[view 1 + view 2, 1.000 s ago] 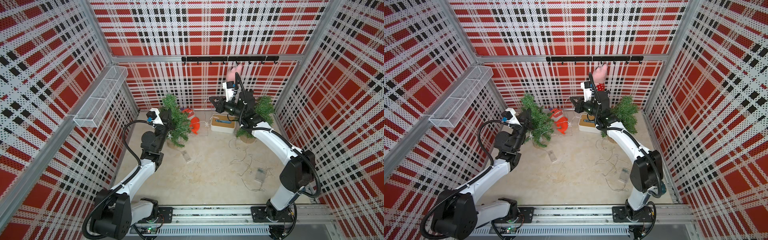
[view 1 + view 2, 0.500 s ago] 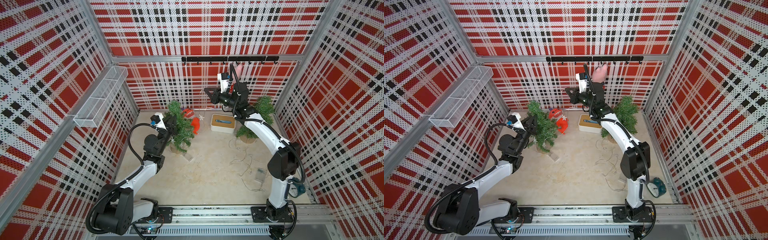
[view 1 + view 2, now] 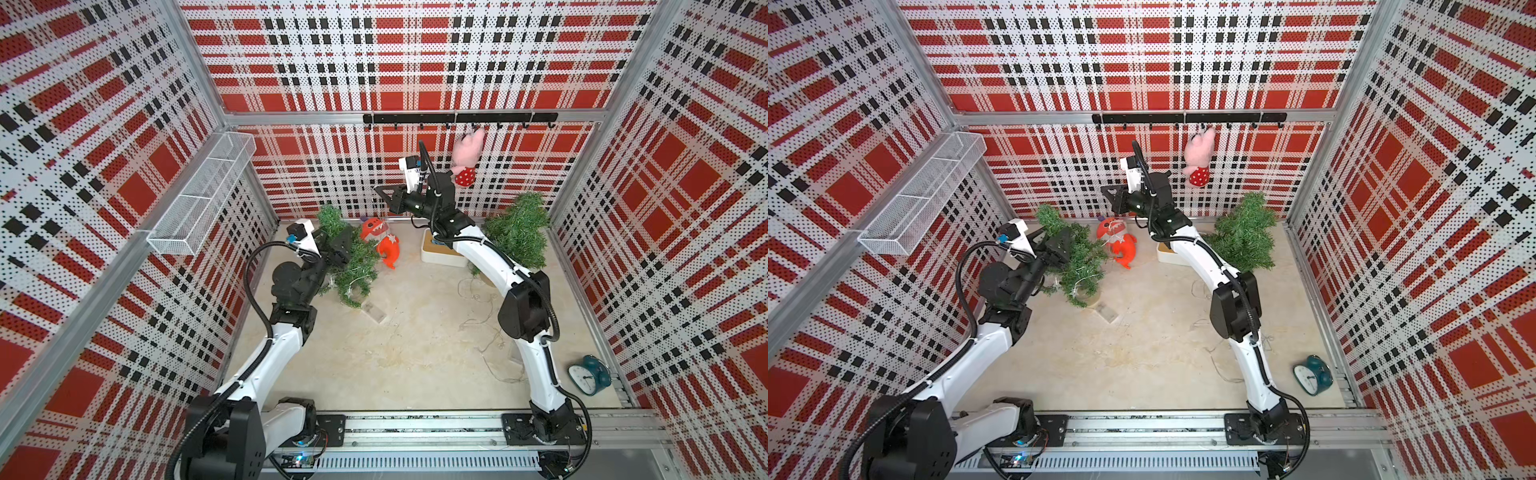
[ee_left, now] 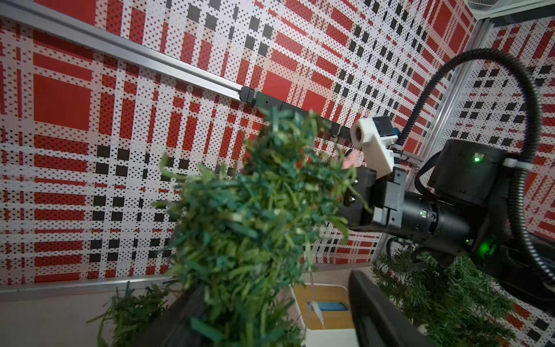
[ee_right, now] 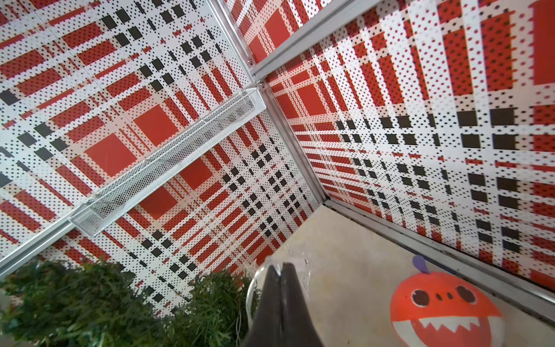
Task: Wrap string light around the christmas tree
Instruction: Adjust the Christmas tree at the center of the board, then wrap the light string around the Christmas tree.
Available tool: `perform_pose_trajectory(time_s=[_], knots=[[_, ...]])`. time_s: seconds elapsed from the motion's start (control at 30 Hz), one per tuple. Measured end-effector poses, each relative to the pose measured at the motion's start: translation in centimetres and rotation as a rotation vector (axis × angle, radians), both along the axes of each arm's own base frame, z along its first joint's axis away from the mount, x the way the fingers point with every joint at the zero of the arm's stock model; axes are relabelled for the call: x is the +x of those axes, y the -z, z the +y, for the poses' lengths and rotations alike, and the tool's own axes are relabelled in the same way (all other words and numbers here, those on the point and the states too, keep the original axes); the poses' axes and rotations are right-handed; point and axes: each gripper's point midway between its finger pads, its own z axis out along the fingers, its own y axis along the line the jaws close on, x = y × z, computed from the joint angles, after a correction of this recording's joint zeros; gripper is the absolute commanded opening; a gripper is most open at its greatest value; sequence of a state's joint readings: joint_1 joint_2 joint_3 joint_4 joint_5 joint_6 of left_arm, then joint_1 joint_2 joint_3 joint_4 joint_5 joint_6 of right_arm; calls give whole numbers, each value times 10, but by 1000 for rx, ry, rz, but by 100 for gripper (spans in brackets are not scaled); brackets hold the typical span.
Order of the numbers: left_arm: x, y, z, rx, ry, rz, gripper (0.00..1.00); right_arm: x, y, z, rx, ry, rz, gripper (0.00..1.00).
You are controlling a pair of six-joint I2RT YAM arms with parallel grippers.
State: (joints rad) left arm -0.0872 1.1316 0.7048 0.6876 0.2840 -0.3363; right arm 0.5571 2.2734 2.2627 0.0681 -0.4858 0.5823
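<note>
String light [image 5: 251, 290] in clenched right end effector [image 5: 280, 268]; left end effector [image 3: 337, 248] spread around one of two Christmas trees [image 3: 358, 270] [image 3: 517, 235].

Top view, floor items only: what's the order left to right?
left Christmas tree → orange monster toy → white box → right Christmas tree → teal alarm clock

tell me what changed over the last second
The right end effector swung toward the tree by the left arm, shut on a thin wire. The left end effector opened around that tree. The swinging right arm uncovered the clock. The box and the other tree stayed put.
</note>
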Motion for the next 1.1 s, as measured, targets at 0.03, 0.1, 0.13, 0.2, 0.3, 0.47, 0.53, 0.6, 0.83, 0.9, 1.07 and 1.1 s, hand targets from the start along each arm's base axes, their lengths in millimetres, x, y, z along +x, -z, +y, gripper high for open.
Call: perform_pose_trajectory(time_s=[0.03, 0.1, 0.13, 0.2, 0.3, 0.47, 0.53, 0.6, 0.83, 0.9, 1.07, 1.1], knots=[[-1, -4, 4, 0, -2, 3, 79, 0, -3, 2, 13, -3, -4, 0], [-4, -13, 14, -1, -9, 4, 79, 1, -10, 3, 39, -3, -12, 0], [-6, -19, 20, -5, -16, 5, 79, 2, -13, 4, 53, -2, -14, 0], [-10, -34, 31, -11, -25, 1, 79, 2, -23, 7, 85, -6, -29, 0], [-17, -59, 45, -20, -25, -21, 78, 4, -36, 11, 135, -7, -59, 0], [-24, -87, 54, -23, 5, -45, 76, 3, -34, 25, 166, -15, -64, 0], [-23, -93, 58, -15, 9, -42, 74, 0, -29, 32, 168, -27, -59, 0], [-13, -97, 70, -8, -8, -34, 75, -3, -24, 39, 168, -38, -57, 0], [63, -67, 60, 81, 25, 132, 79, -17, -26, 55, 172, -67, -85, 0], [79, -46, 49, 91, 61, 196, 80, -20, -27, 59, 170, -73, -91, 0], [99, -32, 27, 114, 137, 247, 80, -28, -30, 68, 176, -87, -112, 0], [101, -30, 24, 118, 149, 251, 79, -30, -30, 70, 176, -89, -115, 0]])
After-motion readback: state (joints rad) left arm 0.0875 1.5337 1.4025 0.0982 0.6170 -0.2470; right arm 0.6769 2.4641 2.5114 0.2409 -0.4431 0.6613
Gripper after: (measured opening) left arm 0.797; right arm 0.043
